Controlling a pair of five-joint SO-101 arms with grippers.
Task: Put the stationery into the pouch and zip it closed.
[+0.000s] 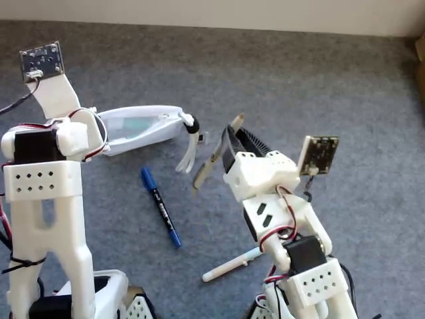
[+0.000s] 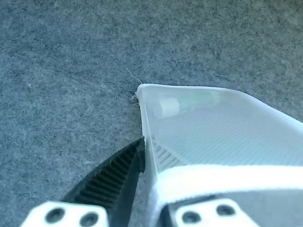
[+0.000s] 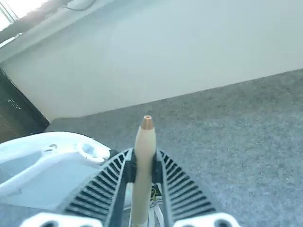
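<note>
The translucent white pouch (image 1: 143, 129) lies on the grey carpet at centre left, its zip pull and white cord (image 1: 189, 143) toward the middle. My left gripper (image 2: 150, 165) is shut on the pouch's (image 2: 213, 127) end, a black finger (image 2: 113, 177) pressed against its edge. My right gripper (image 3: 144, 165) is shut on a beige pen (image 3: 143, 156), held tilted above the carpet next to the pouch's zip end (image 3: 52, 161). In the high view the beige pen (image 1: 214, 158) sticks out of the right gripper (image 1: 229, 149). A blue pen (image 1: 160, 207) and a white pen (image 1: 232, 264) lie on the carpet.
Grey carpet (image 1: 299, 80) covers the whole work area, open at the back and right. A pale wall (image 3: 165, 52) rises beyond it. Both arm bases (image 1: 66, 266) stand along the near edge.
</note>
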